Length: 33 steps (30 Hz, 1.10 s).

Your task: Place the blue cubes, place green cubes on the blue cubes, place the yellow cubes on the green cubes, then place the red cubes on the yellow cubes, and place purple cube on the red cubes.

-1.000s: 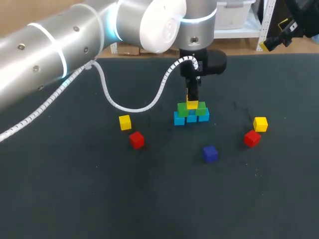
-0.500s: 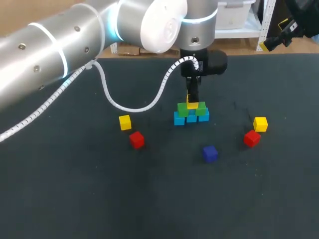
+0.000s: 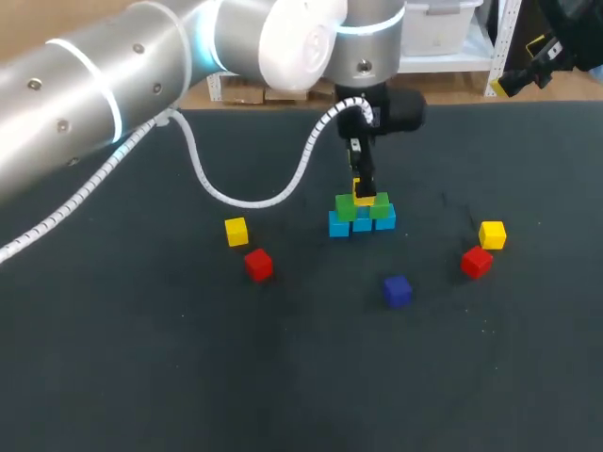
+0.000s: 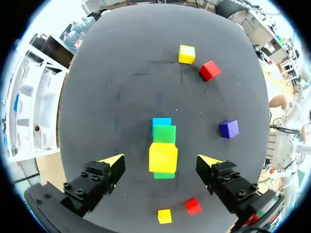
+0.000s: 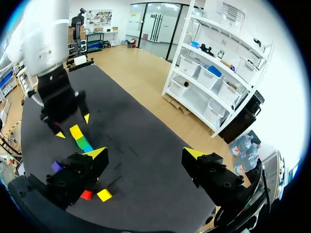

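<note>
A row of blue cubes (image 3: 363, 224) lies at the table's middle, with two green cubes (image 3: 346, 208) on them. One yellow cube (image 3: 364, 199) sits on top of the green ones. My left gripper (image 3: 364, 185) hangs just above this stack. In its wrist view the left gripper (image 4: 162, 160) is open, the yellow cube (image 4: 163, 157) lying between its fingers with wide gaps on both sides. Loose on the table are a yellow cube (image 3: 236, 230), a red cube (image 3: 258, 265), a purple cube (image 3: 397, 290), another yellow cube (image 3: 492, 234) and another red cube (image 3: 476, 261). My right gripper (image 5: 146, 154) is open and holds nothing, high off the table's far right.
The left arm and its white cable (image 3: 245, 200) cross the table's back left. The loose cubes lie left, front and right of the stack; the dark mat (image 3: 283, 377) is bare in front of them.
My left gripper has opened and let go of the yellow cube, which stays on the green cubes, and it has risen a little. The right arm has not moved.
</note>
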Available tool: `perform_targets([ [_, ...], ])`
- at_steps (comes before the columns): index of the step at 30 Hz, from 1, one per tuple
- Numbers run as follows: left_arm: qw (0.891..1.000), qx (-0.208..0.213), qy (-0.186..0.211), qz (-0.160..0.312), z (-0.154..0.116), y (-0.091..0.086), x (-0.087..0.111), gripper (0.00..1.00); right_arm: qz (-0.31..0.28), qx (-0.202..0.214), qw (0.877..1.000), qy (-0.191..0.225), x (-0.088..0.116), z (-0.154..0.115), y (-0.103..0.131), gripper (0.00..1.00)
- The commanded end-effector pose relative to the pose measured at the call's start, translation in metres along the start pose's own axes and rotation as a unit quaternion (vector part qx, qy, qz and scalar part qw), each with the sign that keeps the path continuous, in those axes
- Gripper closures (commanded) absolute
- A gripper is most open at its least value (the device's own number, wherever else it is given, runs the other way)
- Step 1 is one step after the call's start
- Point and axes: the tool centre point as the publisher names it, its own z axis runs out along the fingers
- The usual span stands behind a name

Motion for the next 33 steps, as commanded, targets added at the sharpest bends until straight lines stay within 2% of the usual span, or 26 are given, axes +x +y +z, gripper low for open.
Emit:
perform_targets([
  [1, 1.000, -0.007, -0.017, -0.014, -0.016, -0.002, 0.018, 0.00, 0.000, 0.001, 1.000, 0.001, 0.000, -0.001, 0.000, 0.00],
  [8, 0.996, -0.024, -0.045, -0.074, -0.038, -0.002, 0.053, 0.00, 0.000, 0.001, 1.000, 0.001, 0.000, -0.001, 0.000, 0.00],
  [15, 0.993, -0.035, -0.039, -0.104, -0.043, -0.016, 0.096, 0.00, 0.000, 0.001, 1.000, 0.001, 0.000, -0.001, 0.000, 0.00],
  [26, 0.986, -0.046, -0.020, -0.159, -0.023, -0.029, 0.158, 0.00, 0.000, 0.001, 1.000, 0.001, 0.000, -0.001, 0.000, 0.00],
  [33, 0.985, -0.056, -0.026, -0.158, -0.011, -0.023, 0.180, 0.00, 0.000, 0.001, 1.000, 0.001, 0.000, -0.001, 0.000, 0.00],
])
